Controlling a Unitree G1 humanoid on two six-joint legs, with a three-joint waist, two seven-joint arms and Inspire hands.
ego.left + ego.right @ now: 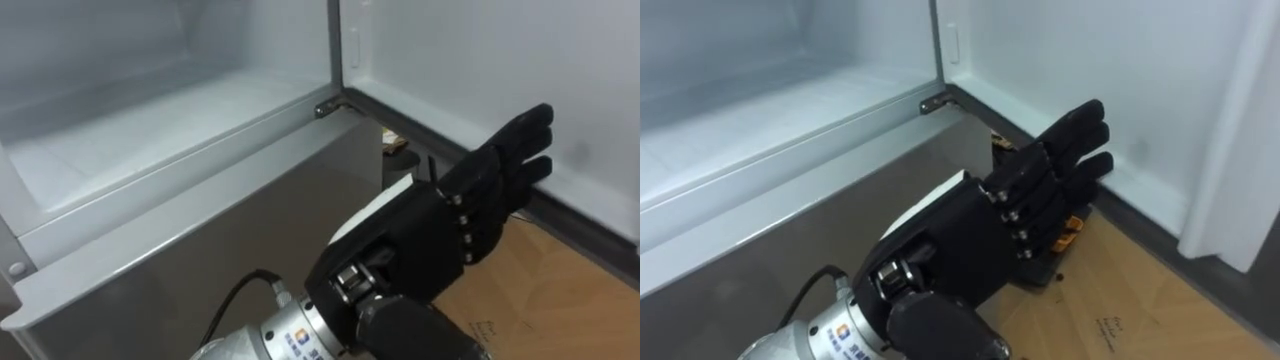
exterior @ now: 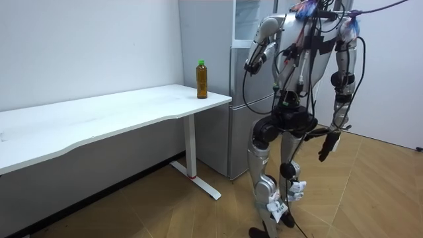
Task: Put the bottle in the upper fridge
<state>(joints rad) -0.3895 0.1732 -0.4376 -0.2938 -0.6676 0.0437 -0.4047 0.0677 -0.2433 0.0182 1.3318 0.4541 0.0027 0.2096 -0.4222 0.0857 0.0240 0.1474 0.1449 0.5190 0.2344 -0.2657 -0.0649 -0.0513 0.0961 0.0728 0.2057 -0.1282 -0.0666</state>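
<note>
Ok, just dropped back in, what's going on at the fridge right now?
The robot stands at the fridge with the upper compartment open. Its left hand is raised in front of that compartment, fingers straight, holding nothing. The right hand hangs at its side. The bottle stands on the corner of the white table beside the fridge, not yet picked up.

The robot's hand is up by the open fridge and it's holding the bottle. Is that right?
Not quite. The left hand is up by the open fridge, but its fingers are straight and it holds nothing. The room view shows the bottle standing on the corner of the table.
</note>
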